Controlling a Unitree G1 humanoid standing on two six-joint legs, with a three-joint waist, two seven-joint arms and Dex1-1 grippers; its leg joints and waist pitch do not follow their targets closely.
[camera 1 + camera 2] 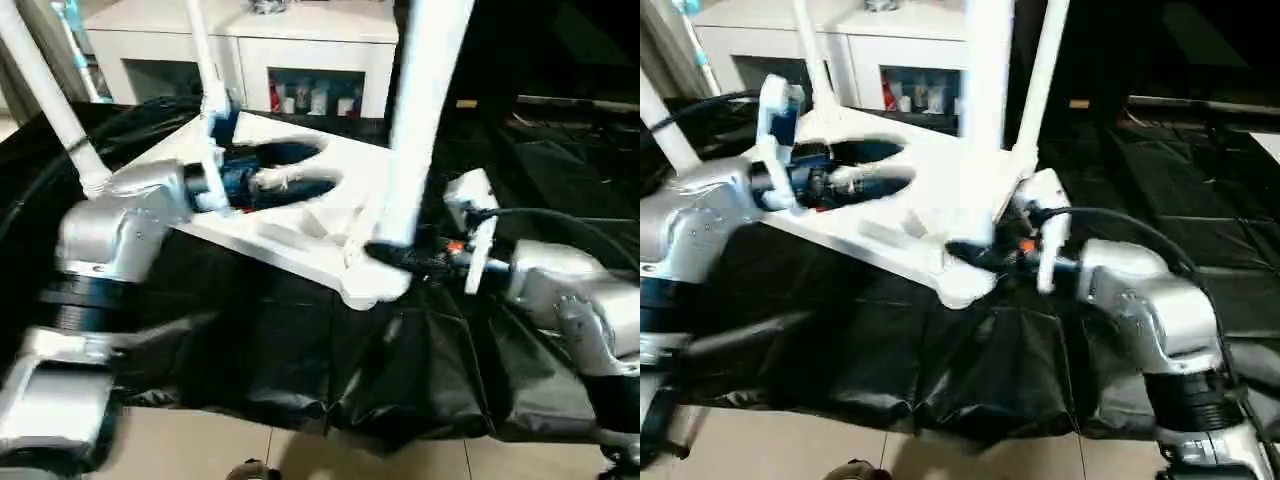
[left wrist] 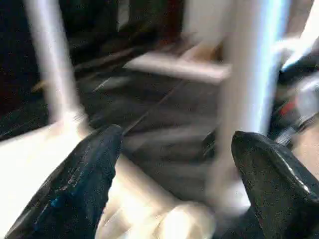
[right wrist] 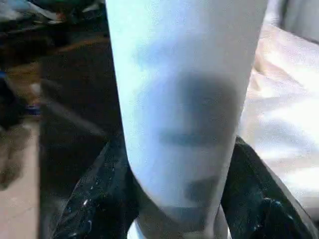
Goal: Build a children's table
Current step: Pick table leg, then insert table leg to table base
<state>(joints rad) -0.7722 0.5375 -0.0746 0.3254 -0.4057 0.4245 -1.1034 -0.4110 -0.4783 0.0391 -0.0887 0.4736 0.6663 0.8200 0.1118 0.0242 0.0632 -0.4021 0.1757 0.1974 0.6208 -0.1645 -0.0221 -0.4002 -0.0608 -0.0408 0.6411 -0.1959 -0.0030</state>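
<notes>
White plastic top: the children's table top (image 1: 300, 235) lies upside down on the black-covered worktop (image 1: 400, 380), across the middle of the head views, one rounded corner socket (image 1: 372, 285) pointing toward the lower centre, near the worktop's front edge.
Legs: one white tapered leg (image 1: 425, 110) is held upright above that near corner socket; a second leg (image 1: 205, 60) rises at the top's far side in the upper centre-left; a third (image 1: 45, 85) slants up in the upper left of the frame.
Right claw: the right claw (image 1: 400, 257) comes in from the right of the frame, its black fingers (image 3: 89, 204) pinching the base of the near leg, one on each side of the tube, just above the socket.
Left claw: the left claw (image 2: 174, 164) is spread wide with nothing between its fingers (image 2: 82, 179); in the head views it sits over the top's underside, centre-left.
Edges: the black cover hangs in folds over the worktop's front edge, with tiled floor (image 1: 200, 445) along the bottom of the frame.
Open room: bare black cover lies to the right of the top and in front of it; a white glass-door cabinet (image 1: 300, 60) stands behind, in the upper centre.
</notes>
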